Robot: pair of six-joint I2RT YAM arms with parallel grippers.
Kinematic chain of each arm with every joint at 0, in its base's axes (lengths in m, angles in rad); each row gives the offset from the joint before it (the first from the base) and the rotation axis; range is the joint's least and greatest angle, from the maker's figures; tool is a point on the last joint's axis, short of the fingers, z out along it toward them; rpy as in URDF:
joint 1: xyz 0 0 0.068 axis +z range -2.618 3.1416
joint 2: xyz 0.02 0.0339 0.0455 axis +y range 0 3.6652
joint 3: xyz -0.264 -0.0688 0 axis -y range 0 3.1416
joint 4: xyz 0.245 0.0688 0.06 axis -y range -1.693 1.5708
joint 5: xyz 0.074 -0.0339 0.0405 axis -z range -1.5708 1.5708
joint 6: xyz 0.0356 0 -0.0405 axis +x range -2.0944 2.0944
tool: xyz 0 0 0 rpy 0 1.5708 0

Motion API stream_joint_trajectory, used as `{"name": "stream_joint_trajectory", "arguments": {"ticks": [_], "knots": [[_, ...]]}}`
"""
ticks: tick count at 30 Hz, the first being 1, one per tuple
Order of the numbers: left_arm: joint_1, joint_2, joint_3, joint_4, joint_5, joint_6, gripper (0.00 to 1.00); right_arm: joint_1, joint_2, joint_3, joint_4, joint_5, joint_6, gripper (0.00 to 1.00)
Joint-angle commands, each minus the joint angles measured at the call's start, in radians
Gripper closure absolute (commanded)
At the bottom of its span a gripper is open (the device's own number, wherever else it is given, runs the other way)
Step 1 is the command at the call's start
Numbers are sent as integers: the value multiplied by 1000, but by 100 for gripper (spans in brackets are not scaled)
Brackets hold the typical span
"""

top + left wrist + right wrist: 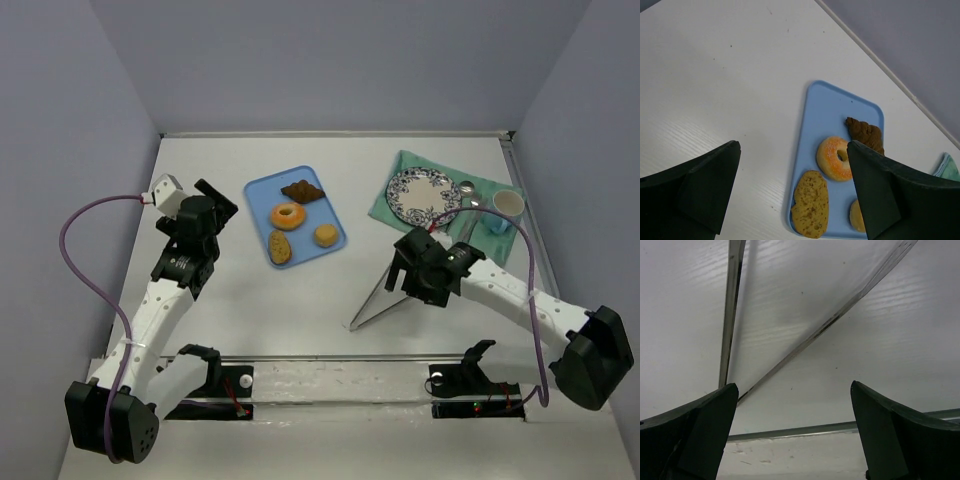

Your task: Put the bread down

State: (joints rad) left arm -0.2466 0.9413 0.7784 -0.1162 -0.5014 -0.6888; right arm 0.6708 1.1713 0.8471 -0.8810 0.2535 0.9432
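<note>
Top external: round, smooth golden bread (325, 235) on a blue tray (264, 196); left hand (792, 148) and right hand (793, 386) released.

The table (300, 300) is white with faint ridged streaks. At upper centre, the tray (262, 203) is light blue. The bread (325, 235) is golden-yellow, the doughnut (288, 215) orange with a pale dusting, the roll (280, 247) brown and speckled, and the twisted pastry (301, 191) dark brown. At upper right, the plate (397, 195) is white with a dark blue floral pattern, the cloth (384, 210) teal, and the cup (508, 204) light blue. A cable (66, 245) at left is purple.
</note>
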Motion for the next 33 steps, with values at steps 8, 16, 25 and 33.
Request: {"name": "stream_joint_trajectory", "arguments": {"ticks": [8,16,25,33], "knots": [[7,11,-11,43,-19,2,1,187,195,12,100,33,302,0],[7,14,-19,58,-3,5,1,205,280,34,207,92,367,0],[7,30,-19,73,21,18,1,214,223,3,226,85,387,0],[7,21,-24,75,29,26,1,214,266,-5,223,115,414,0]]}}
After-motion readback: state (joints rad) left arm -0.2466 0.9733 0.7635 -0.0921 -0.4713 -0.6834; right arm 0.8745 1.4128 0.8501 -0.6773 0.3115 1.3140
